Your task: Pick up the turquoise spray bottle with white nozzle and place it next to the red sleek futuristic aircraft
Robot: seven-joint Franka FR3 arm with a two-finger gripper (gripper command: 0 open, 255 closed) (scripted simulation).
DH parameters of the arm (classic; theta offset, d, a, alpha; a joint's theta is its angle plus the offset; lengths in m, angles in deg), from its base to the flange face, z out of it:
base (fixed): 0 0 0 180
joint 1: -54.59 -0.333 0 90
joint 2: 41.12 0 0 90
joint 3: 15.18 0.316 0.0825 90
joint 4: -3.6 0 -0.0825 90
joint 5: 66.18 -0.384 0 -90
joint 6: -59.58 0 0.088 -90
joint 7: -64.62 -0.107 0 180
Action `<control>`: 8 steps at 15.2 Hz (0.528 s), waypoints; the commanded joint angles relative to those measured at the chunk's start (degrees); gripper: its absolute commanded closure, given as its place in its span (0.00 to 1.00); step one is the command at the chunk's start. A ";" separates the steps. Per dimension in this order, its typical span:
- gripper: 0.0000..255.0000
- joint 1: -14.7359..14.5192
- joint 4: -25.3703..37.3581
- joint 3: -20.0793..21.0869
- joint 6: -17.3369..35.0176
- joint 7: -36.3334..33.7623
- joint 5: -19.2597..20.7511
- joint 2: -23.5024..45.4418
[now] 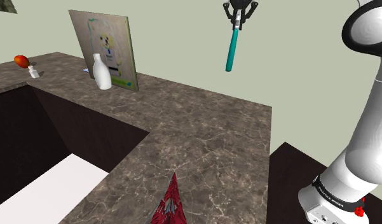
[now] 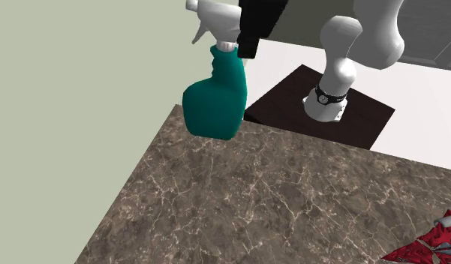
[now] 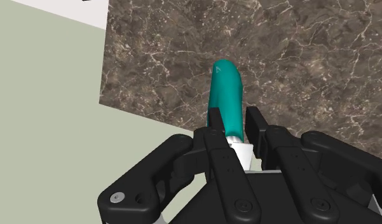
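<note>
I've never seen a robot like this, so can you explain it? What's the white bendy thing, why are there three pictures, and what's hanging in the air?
The white bendy thing is a robot arm. At its end sits a black two-fingered claw. The three pictures show one moment from three cameras: one beside the arm's stand, one from another side, and one riding just behind the claw. The thing in the air is a turquoise spray bottle with a white nozzle. The claw is shut on it near its top and holds it above the brown marbled counter. On the counter lie a red toy aircraft and, farther back, a white vase in front of a propped-up picture board. The job is to set the bottle down beside the aircraft.
</note>
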 commanded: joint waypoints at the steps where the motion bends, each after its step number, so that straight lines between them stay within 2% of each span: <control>1: 1.00 -1.01 -6.74 0.78 2.89 -2.59 -0.53 -3.58; 8: 1.00 -5.88 -17.29 4.29 7.66 -12.04 -1.30 -8.28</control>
